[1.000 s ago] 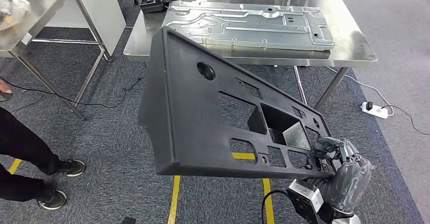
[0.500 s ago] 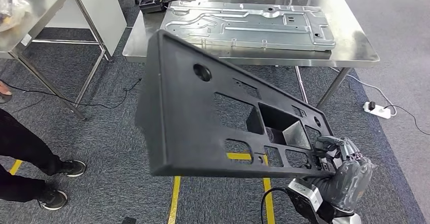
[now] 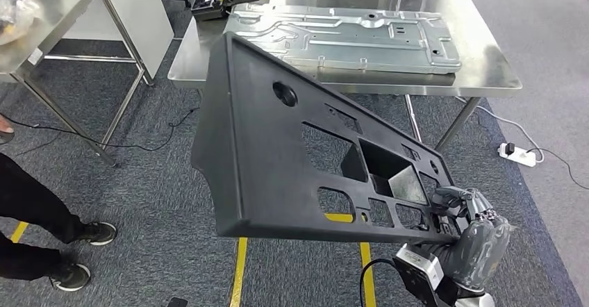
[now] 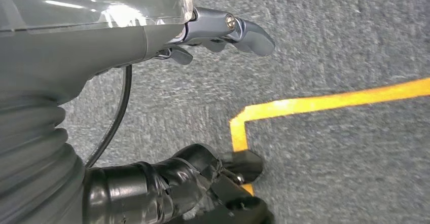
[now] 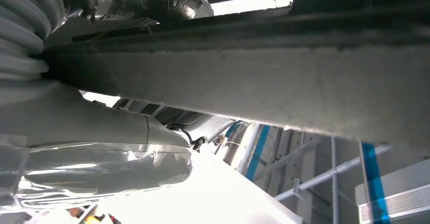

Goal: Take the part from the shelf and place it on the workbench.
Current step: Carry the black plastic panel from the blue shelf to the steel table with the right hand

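Note:
A large black plastic panel (image 3: 264, 168) with several cut-outs hangs tilted in the air in front of me, above the carpet. My right hand (image 3: 472, 234) grips its near right corner from below, fingers hooked over the rim. In the right wrist view the panel's thick edge (image 5: 304, 82) runs across above that hand (image 5: 101, 148). The steel workbench (image 3: 490, 71) stands beyond the panel's far end. My left hand (image 4: 223, 29) hangs over the carpet, holding nothing, with its thumb and fingers apart.
A stamped silver metal plate (image 3: 347, 36) lies on the workbench. A second steel table (image 3: 62, 1) stands at the left. A person's legs (image 3: 35, 210) are at the left edge. A power strip (image 3: 519, 153) and yellow floor tape (image 3: 237, 272) lie on the carpet.
The panel's far end swayed slightly left, then back to the right and up. My right hand keeps the same grip on the corner.

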Controlling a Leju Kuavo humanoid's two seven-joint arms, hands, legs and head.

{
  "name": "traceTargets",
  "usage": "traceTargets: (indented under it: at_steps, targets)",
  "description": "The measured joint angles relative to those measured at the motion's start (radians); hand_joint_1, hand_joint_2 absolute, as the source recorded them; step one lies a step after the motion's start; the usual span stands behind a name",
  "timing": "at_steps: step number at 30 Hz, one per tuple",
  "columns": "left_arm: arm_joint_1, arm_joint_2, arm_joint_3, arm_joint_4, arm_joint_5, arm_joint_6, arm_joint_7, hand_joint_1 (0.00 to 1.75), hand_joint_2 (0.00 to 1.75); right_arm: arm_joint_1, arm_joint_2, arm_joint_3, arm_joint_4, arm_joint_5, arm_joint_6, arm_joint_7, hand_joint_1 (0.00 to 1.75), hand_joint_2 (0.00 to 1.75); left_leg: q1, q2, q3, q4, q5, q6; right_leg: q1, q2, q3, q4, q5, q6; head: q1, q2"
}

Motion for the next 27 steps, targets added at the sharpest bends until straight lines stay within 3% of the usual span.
traceTargets:
  at_steps: [2, 3, 5, 6, 7, 8, 9, 10, 12, 16, 18, 21, 22, 23, 24, 26, 27]
  targets:
    - [0.001, 0.0, 0.0, 0.0, 0.0, -0.001, 0.0, 0.0, 1.75, -0.001, 0.0, 0.0, -0.001, 0.0, 0.0, 0.0, 1.75, 1.75, 0.006, 0.0, 0.008, -0.012, 0.004, 0.011, 0.0, 0.0, -0.006, 0.019, -0.016, 0.01, 0.0, 0.0]
    - [0.0, -0.001, 0.0, 0.0, 0.0, -0.001, 0.0, 0.0, 1.75, -0.001, 0.0, -0.001, -0.001, 0.0, 0.0, 0.0, 1.75, 1.75, 0.009, 0.0, 0.012, -0.018, 0.006, 0.017, -0.001, 0.001, -0.024, 0.057, -0.038, 0.015, 0.001, 0.0]
    - [-0.001, -0.001, 0.0, 0.0, 0.0, -0.002, -0.001, 0.0, 1.75, -0.001, 0.0, -0.002, 0.0, 0.0, 0.0, 0.0, 1.75, 1.75, 0.009, 0.001, 0.015, -0.02, 0.003, 0.026, -0.005, 0.001, -0.09, 0.184, -0.094, 0.023, 0.001, 0.0]
    - [-0.001, -0.001, 0.0, 0.0, 0.0, -0.002, -0.001, 0.0, 1.75, 0.0, 0.0, -0.002, 0.0, 0.0, 0.0, 0.0, 1.75, 1.75, 0.008, 0.001, 0.015, -0.019, 0.0, 0.027, -0.007, 0.001, -0.124, 0.243, -0.11, 0.026, 0.001, 0.0]
    - [0.0, 0.0, 0.0, 0.0, 0.0, -0.003, -0.002, 0.0, 1.75, 0.0, 0.0, -0.002, 0.001, 0.0, 0.0, 0.0, 1.75, 1.75, 0.008, 0.001, 0.017, -0.018, -0.003, 0.027, -0.009, 0.001, -0.146, 0.275, -0.109, 0.029, 0.001, 0.0]
    - [0.0, 0.0, 0.0, 0.0, 0.0, -0.004, -0.003, 0.0, 1.75, 0.0, 0.0, -0.002, 0.002, -0.001, 0.0, 0.0, 1.75, 1.75, 0.008, 0.0, 0.02, -0.017, -0.006, 0.026, -0.011, 0.0, -0.149, 0.269, -0.088, 0.03, 0.001, 0.0]
    - [0.001, -0.001, 0.0, 0.0, 0.0, -0.004, -0.005, 0.0, 1.75, 0.0, 0.0, -0.002, 0.002, -0.002, 0.0, 0.0, 1.75, 1.75, 0.009, -0.001, 0.025, -0.015, -0.011, 0.023, -0.013, 0.0, -0.133, 0.225, -0.051, 0.031, 0.001, 0.0]
    - [0.001, -0.001, 0.0, 0.0, 0.0, -0.004, -0.006, 0.0, 1.75, -0.001, 0.0, -0.002, 0.003, -0.003, 0.0, 0.001, 1.75, 1.75, 0.009, -0.002, 0.031, -0.013, -0.017, 0.02, -0.015, 0.0, -0.104, 0.158, -0.012, 0.03, 0.002, 0.0]
    - [0.0, -0.001, 0.0, 0.0, 0.0, -0.004, -0.008, 0.0, 1.75, -0.002, 0.0, -0.002, 0.003, -0.006, 0.0, 0.001, 1.75, 1.75, 0.006, -0.003, 0.036, -0.007, -0.029, 0.009, -0.013, 0.0, -0.052, 0.048, 0.027, 0.024, 0.001, 0.0]
    - [-0.001, -0.001, 0.0, 0.0, 0.0, -0.004, -0.008, 0.0, 1.75, -0.001, 0.0, -0.002, 0.003, -0.008, 0.0, 0.001, 1.75, 1.75, 0.004, -0.001, 0.043, -0.006, -0.042, -0.014, -0.01, 0.004, -0.031, 0.013, 0.014, 0.001, 0.001, 0.0]
    - [-0.002, 0.0, 0.0, 0.0, 0.0, -0.004, -0.008, 0.0, 1.75, -0.001, 0.0, -0.003, 0.003, -0.009, 0.0, 0.001, 1.75, 1.75, 0.007, 0.001, 0.025, 0.045, -0.07, -0.023, -0.014, 0.002, -0.017, 0.006, 0.009, -0.014, 0.0, 0.0]
    - [0.0, 0.0, 0.0, 0.0, 0.0, -0.003, -0.008, 0.0, 1.75, -0.001, 0.0, -0.003, 0.003, -0.01, 0.0, 0.001, 1.75, 1.75, 0.009, 0.001, -0.084, 0.237, -0.138, -0.031, -0.011, -0.001, 0.001, 0.004, -0.006, -0.027, 0.0, 0.0]
    - [0.002, 0.0, 0.0, 0.0, 0.0, -0.002, -0.008, 0.0, 1.75, 0.0, 0.0, -0.003, 0.004, -0.01, 0.0, 0.001, 1.75, 1.75, 0.009, 0.001, -0.116, 0.279, -0.139, -0.031, -0.01, 0.0, 0.008, 0.004, -0.012, -0.028, 0.0, 0.0]
    - [0.003, 0.0, 0.0, 0.0, 0.0, -0.002, -0.008, 0.0, 1.75, 0.0, 0.0, -0.003, 0.004, -0.01, 0.0, 0.001, 1.75, 1.75, 0.008, 0.001, -0.132, 0.287, -0.121, -0.03, -0.008, 0.001, 0.016, 0.004, -0.018, -0.028, 0.0, 0.0]
    - [0.004, 0.0, 0.0, 0.0, 0.0, -0.002, -0.008, 0.0, 1.75, 0.0, 0.0, -0.003, 0.004, -0.01, 0.0, 0.0, 1.75, 1.75, 0.008, 0.001, -0.129, 0.255, -0.083, -0.026, -0.006, 0.002, 0.027, 0.004, -0.026, -0.028, 0.0, 0.0]
    - [0.003, 0.0, 0.0, 0.0, 0.0, -0.002, -0.008, 0.0, 1.75, 0.0, 0.0, -0.003, 0.004, -0.01, 0.0, 0.0, 1.75, 1.75, 0.002, 0.001, -0.086, 0.131, 0.002, -0.01, -0.002, 0.003, 0.047, 0.003, -0.044, -0.024, 0.001, 0.0]
    - [0.003, 0.001, 0.0, 0.0, 0.0, -0.002, -0.008, 0.0, 1.75, 0.0, 0.0, -0.003, 0.004, -0.011, 0.0, -0.001, 1.75, 1.75, -0.002, 0.002, -0.063, 0.075, 0.025, -0.002, -0.001, 0.004, 0.053, 0.003, -0.052, -0.02, 0.001, 0.0]
